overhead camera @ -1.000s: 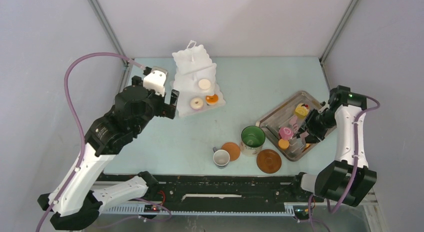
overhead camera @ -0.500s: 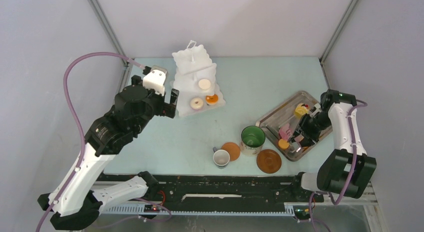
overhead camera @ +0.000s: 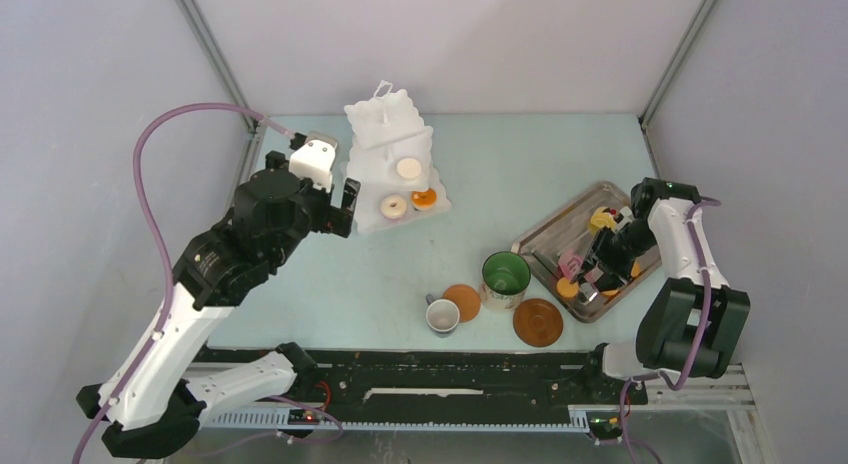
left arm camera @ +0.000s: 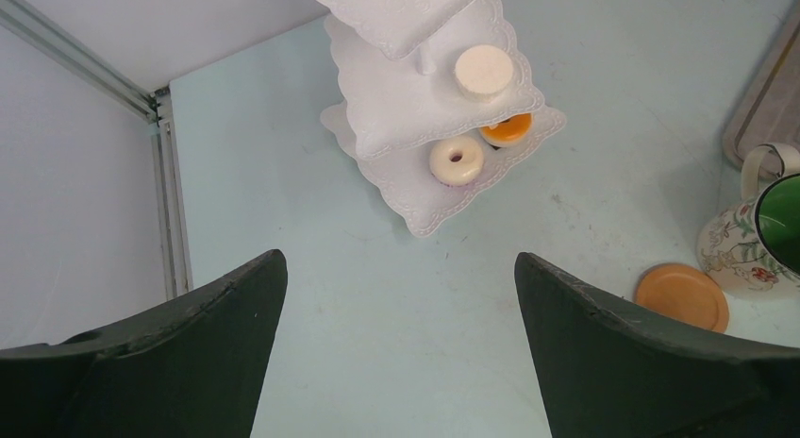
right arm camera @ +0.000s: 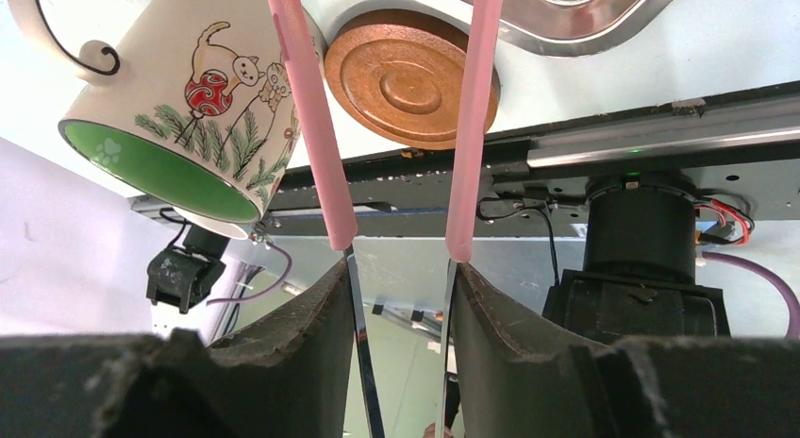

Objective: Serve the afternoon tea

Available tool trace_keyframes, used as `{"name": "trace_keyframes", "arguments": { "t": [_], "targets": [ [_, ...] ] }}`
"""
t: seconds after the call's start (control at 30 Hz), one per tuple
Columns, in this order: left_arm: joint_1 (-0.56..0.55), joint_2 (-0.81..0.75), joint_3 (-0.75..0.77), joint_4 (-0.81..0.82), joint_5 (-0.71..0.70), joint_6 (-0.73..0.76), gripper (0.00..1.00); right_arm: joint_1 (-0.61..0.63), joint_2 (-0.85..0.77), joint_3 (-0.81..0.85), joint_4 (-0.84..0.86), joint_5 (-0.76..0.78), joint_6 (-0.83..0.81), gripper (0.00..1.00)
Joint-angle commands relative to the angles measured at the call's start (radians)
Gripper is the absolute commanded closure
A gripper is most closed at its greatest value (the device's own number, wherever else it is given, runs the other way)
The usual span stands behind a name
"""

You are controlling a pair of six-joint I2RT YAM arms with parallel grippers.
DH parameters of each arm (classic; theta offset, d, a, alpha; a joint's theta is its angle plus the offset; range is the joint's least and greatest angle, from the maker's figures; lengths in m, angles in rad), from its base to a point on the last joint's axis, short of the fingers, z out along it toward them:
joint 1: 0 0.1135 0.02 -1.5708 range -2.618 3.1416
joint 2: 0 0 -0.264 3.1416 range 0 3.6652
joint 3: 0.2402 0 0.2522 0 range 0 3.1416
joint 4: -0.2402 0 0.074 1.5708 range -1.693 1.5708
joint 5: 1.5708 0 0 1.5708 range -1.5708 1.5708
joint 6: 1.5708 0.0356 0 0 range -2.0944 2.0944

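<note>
- Your left gripper (left arm camera: 398, 287) hangs wide open and empty, just beside the white stand (overhead camera: 392, 169) (doughnut (overhead camera: 394, 206) on its lowest tier).
- The green-lined mug (overhead camera: 505, 276) stands mid-table, near the brown saucer (overhead camera: 538, 322).
- Your right gripper (right arm camera: 401, 296), partly closed, grips pink tongs (right arm camera: 307, 108) over the tray (overhead camera: 560, 229).

Pale grey walls (overhead camera: 450, 44), mint tabletop (overhead camera: 530, 164)

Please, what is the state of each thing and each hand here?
left hand: open, empty.
right hand: shut on the tongs.
stand: upright, three pastries on it.
mug: upright, empty.
cup: upright.
brown saucer: flat, bare.
tray: flat, pastries on it.
</note>
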Motion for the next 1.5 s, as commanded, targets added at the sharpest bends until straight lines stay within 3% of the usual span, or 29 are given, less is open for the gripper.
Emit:
{"name": "trace_keyframes", "arguments": {
  "t": [0.0,0.27,0.53,0.8,1.07,1.27,1.47],
  "targets": [
    [0.008,0.002,0.040,0.015,-0.020,0.019,0.02,0.002,0.015,0.002,0.018,0.020,0.000,0.58],
    [0.009,-0.001,0.039,0.022,-0.023,0.029,0.02,-0.004,0.054,0.002,0.059,0.037,-0.003,0.60],
    [0.008,-0.006,0.043,0.023,-0.025,0.035,0.02,0.008,0.020,0.001,0.059,0.048,0.001,0.85],
    [0.008,-0.016,0.065,0.024,-0.022,0.027,0.02,0.007,-0.088,0.018,0.057,0.051,0.003,0.99],
    [0.008,-0.016,0.112,0.010,-0.022,0.012,0.02,0.009,-0.187,0.085,0.128,0.002,-0.016,1.00],
    [0.009,-0.024,0.154,0.001,-0.053,-0.012,0.02,0.165,-0.173,0.193,0.301,-0.042,0.013,1.00],
    [0.008,-0.024,0.188,-0.006,-0.044,-0.020,0.02,0.445,0.043,0.453,0.416,0.025,-0.019,1.00]
  ]
}}
